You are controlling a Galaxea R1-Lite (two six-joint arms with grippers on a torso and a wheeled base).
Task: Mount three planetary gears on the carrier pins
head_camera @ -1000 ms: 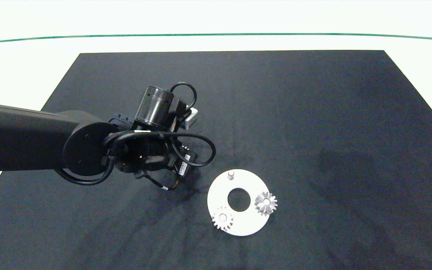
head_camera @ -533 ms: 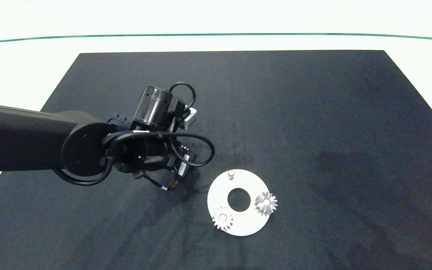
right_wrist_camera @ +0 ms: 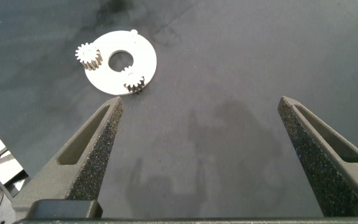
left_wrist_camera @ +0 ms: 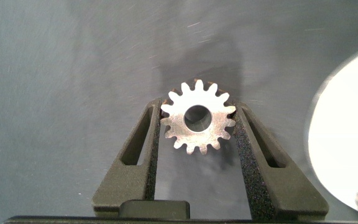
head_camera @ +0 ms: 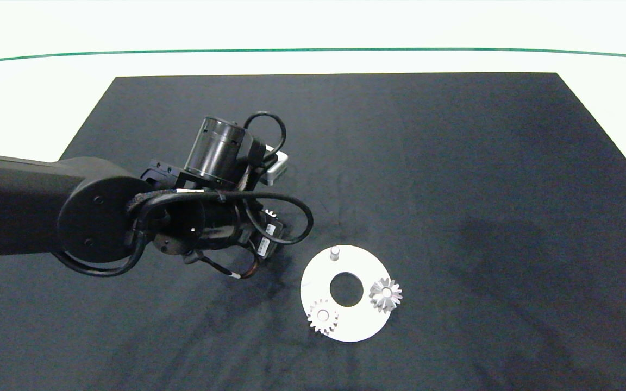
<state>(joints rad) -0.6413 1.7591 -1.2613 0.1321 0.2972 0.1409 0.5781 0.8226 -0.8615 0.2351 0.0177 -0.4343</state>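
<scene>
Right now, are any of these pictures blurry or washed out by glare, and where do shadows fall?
Left wrist view: the held gear is sharp and casts a dark shadow on the cloth, while the white disc at the edge is blurred. Head view: the floor beyond the black cloth is washed out. Right wrist view: the open right gripper throws a faint shadow.

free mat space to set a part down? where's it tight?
Bare black mat is open right of the white disc and along the far edge. Crowded: the left tool, shut on the third gear, beside the disc, which carries two gears and one bare pin. Right tool is open, above the mat.
</scene>
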